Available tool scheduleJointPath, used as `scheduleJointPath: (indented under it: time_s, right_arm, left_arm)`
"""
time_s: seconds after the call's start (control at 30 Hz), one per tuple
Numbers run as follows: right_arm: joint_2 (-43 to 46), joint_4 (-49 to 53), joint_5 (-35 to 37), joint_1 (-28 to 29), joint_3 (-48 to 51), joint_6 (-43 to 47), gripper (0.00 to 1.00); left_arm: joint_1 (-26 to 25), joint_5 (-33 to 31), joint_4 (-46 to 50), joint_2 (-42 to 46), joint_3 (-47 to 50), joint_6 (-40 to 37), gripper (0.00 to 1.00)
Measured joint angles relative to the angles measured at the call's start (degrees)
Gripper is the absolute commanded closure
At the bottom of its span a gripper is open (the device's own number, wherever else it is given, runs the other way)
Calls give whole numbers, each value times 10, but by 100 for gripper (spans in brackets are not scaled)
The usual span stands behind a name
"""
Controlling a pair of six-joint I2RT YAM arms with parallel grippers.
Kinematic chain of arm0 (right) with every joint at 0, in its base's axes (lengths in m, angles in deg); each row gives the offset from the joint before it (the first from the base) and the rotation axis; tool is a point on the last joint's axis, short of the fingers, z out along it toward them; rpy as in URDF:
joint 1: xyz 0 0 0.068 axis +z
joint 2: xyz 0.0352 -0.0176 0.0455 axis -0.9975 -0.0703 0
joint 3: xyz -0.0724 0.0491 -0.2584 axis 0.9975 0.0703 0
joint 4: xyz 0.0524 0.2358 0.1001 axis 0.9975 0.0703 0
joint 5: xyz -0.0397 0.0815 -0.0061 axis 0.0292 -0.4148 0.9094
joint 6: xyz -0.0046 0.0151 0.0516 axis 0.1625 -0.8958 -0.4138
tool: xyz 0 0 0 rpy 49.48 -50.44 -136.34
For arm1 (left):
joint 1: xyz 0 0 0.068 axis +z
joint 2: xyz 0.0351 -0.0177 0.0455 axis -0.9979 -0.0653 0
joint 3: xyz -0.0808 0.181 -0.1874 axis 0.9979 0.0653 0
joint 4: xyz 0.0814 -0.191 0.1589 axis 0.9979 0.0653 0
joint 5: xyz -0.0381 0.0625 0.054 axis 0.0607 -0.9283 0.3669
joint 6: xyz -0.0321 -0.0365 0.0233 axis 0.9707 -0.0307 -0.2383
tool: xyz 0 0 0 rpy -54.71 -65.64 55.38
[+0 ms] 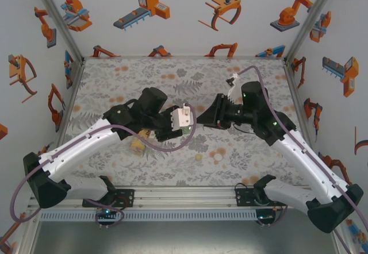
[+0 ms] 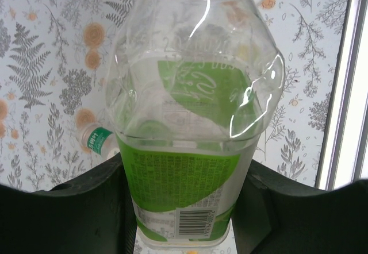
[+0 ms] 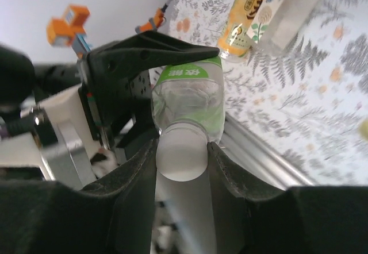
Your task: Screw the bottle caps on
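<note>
Clear bottle [image 2: 190, 87]: hanging tilted above the table [image 1: 247, 156], neck end higher, long axis running left to right between the arms. Being gripped round its labelled body by the left pincer [image 2: 184, 208]. Being met end-on at the neck by the right pincer [image 3: 181, 170], closed on the white cap [image 3: 181, 161]; thread depth impossible to tell. Lying loose below, not obstructing: yellow-orange bottle [image 1: 137, 145], pale yellow cap [image 1: 198, 157].

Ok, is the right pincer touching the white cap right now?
Touching. The right wrist view shows the right pincer with its fingers pressed against both sides of the white cap, no gap, at the neck of the clear bottle.
</note>
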Motion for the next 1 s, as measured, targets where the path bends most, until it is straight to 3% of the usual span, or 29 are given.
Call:
scheduleJointPath:
  time_s: [0.13, 0.3, 0.43, 0.53, 0.63, 1.0]
  right_arm:
    - [-2, -7, 20, 0, 19, -115, 81]
    - [-30, 27, 24, 0, -15, -143, 71]
    - [-42, 61, 28, 0, -52, -111, 44]
    - [-45, 66, 18, 5, -80, -67, 33]
    - [-46, 80, 18, 5, -115, -1, 28]
    - [-1, 102, 53, 5, -175, 320, 29]
  left_arm:
    - [0, -15, 1, -6, 2, 6, 100]
    - [0, -25, -3, -6, 2, 9, 100]
    - [0, -25, -21, -4, 5, 9, 100]
    - [-6, -14, -65, -1, 7, 10, 100]
    - [-8, -6, -94, 13, 16, 10, 100]
    - [-9, 6, -117, 33, 26, 15, 100]
